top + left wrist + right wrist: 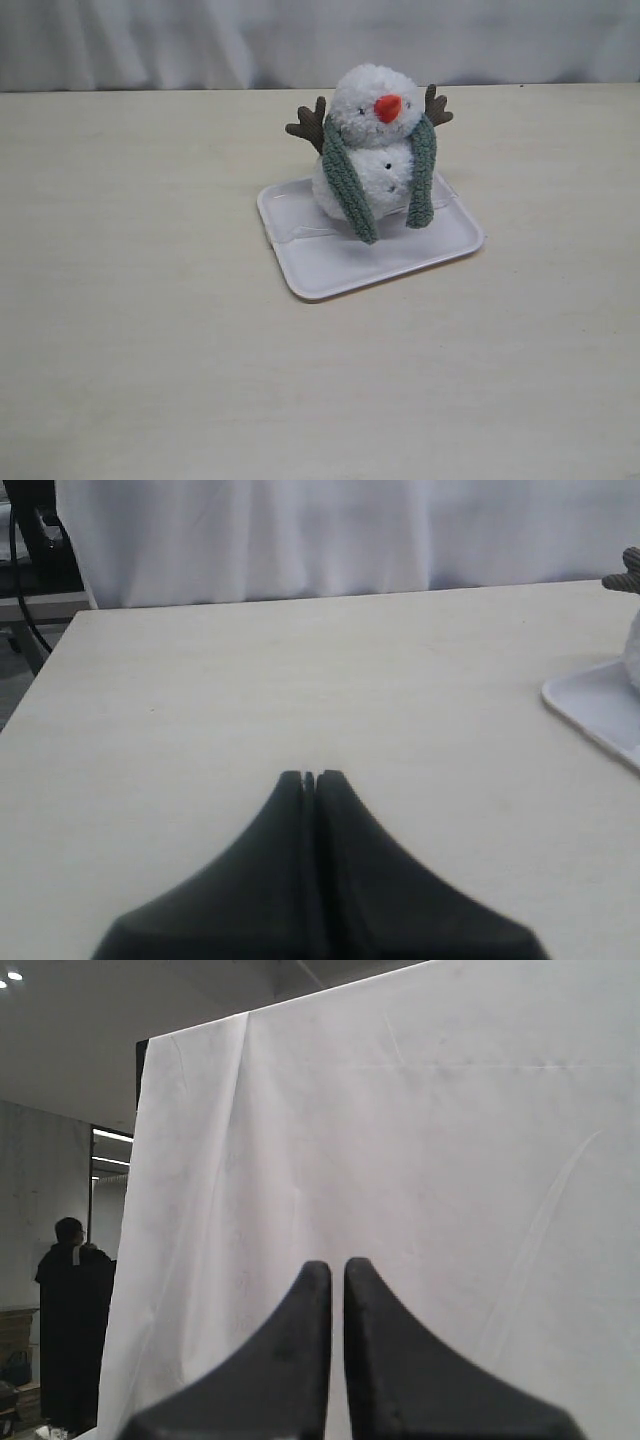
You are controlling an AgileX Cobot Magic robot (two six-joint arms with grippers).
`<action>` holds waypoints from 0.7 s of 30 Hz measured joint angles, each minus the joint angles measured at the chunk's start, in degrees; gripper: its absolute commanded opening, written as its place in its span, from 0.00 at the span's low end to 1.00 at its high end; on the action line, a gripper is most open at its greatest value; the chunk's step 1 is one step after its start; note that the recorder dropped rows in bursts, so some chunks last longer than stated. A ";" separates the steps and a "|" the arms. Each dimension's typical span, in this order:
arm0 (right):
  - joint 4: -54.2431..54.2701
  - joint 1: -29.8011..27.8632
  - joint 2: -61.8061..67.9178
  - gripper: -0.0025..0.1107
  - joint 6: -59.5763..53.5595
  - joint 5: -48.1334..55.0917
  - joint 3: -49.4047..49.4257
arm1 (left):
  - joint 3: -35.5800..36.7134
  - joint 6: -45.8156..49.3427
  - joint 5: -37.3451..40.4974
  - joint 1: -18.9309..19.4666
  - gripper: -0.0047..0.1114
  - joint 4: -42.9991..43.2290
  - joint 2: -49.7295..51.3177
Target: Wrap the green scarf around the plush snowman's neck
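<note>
Scarf (347, 185) hangs round the snowman (372, 100) at the neck (373, 142), both ends down the front, on a white tray (330, 270) that lies well ahead of the left pincer (310, 777) and off to one side. That pincer's jaws are pressed together on nothing, over the bare table (250, 680). The right pincer (337, 1265), jaws all but touching and empty, faces a white curtain (420, 1120).
</note>
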 measured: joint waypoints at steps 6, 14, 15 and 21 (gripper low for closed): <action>0.00 0.00 0.00 0.06 0.00 0.00 0.00 | 0.00 -0.44 -0.27 0.00 0.04 0.00 0.00; 0.00 0.00 0.00 0.06 0.00 0.00 0.00 | 0.00 -0.44 -0.27 0.00 0.04 0.00 0.00; 0.00 0.00 0.00 0.06 0.00 0.00 0.00 | 0.00 -0.44 -0.27 0.00 0.04 0.00 0.00; 0.00 0.00 0.00 0.06 0.00 0.00 0.00 | 0.00 -0.44 -0.37 0.00 0.04 0.00 0.00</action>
